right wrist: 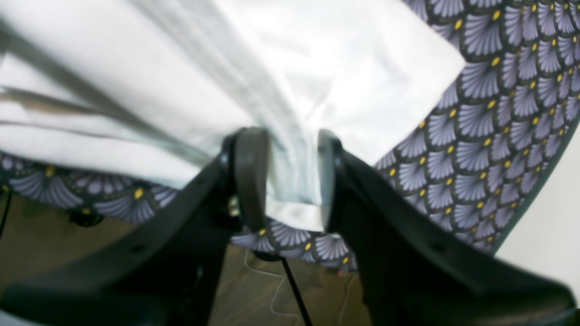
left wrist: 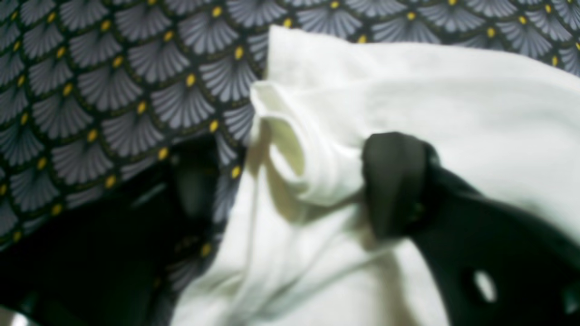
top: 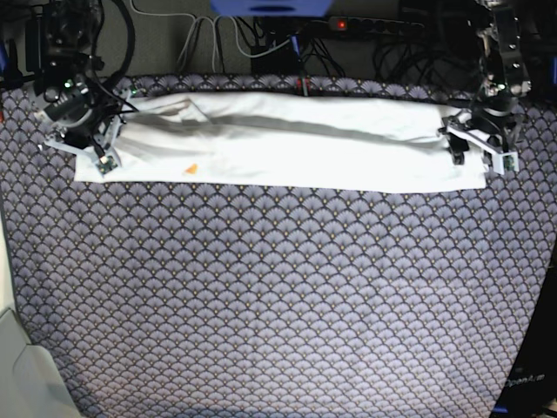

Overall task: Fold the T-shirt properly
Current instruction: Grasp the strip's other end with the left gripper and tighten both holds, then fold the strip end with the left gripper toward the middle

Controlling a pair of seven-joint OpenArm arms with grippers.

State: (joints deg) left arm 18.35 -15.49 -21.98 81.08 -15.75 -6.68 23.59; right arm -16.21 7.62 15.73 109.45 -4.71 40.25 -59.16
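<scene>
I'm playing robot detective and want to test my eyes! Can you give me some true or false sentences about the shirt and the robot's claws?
1. The T-shirt lies as a long strip near the far edge of the table. True.
2. The right gripper has white cloth between its fingers. True.
3. The tablecloth is plain red. False: it is dark with grey fans and yellow dots.
4. The two grippers are side by side in the middle of the shirt. False: the right gripper and the left gripper are at opposite ends.
5. The shirt is hanging in the air. False: it rests on the table.
</scene>
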